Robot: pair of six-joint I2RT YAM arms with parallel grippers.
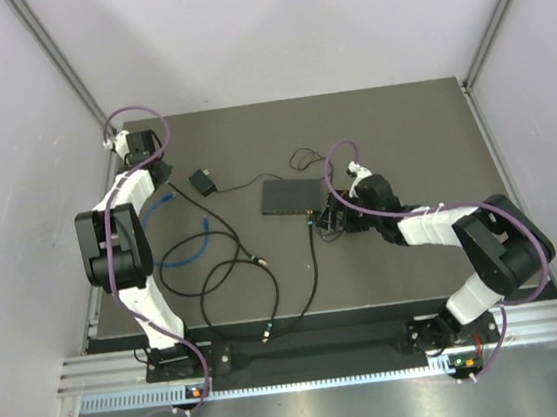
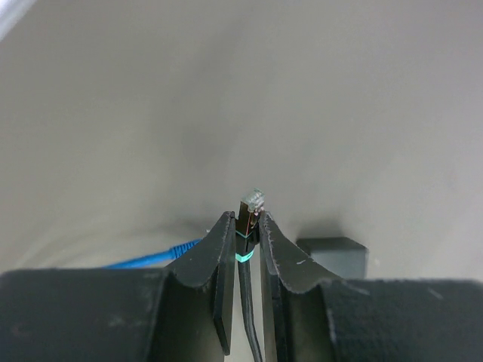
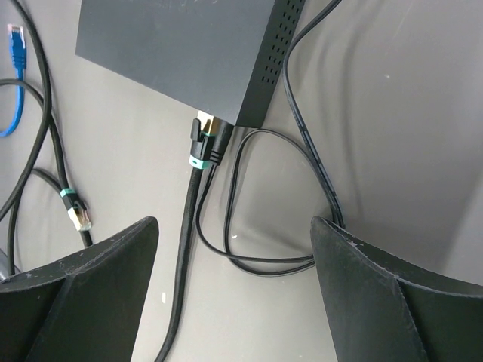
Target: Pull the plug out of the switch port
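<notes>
We see the glossy black, teal-banded plug (image 3: 205, 142) seated in the switch port (image 3: 204, 117) on the near edge of the flat matte box (image 3: 181, 45), mid-table, its long axis near-to-far, tip pointing far. The right gripper (image 3: 234, 220) gapes wide just right of it; the left gripper (image 2: 245, 219) pinches a clear-tipped spare connector (image 2: 253, 200).
</notes>
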